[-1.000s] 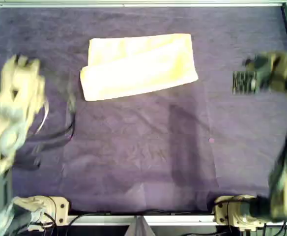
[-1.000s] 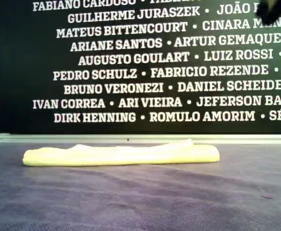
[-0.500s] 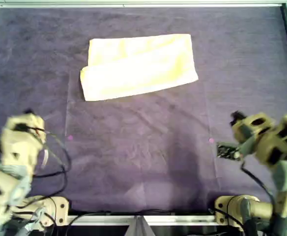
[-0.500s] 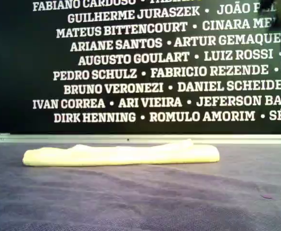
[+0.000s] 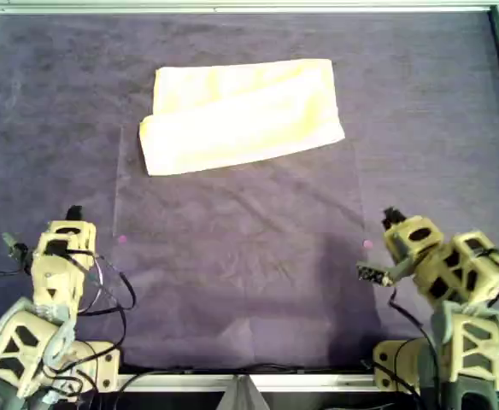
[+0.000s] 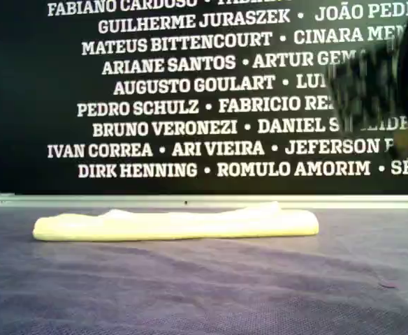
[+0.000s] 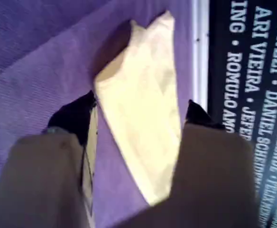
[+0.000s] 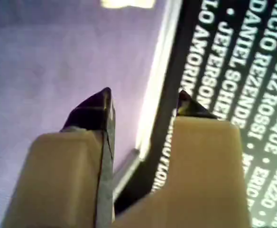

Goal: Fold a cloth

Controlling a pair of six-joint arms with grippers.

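The pale yellow cloth lies folded into a long band on the purple covering, in the far half of the overhead view; the exterior view shows the cloth as a low flat strip. My left gripper sits near the overhead view's lower left, far from the fabric. In the left wrist view the left gripper is open and empty, with the cloth beyond it. My right gripper, at the overhead view's lower right, is also clear of the fabric. The right wrist view shows the right gripper open, with only a sliver of the cloth in sight.
The dark purple table covering is creased and bounded by a metal rail at the far side. A black wall with white names stands behind. A blurred dark arm part crosses the exterior view's right.
Both arms have drawn back from beside the cloth toward the overhead view's bottom edge. The cloth has stayed where it lay.
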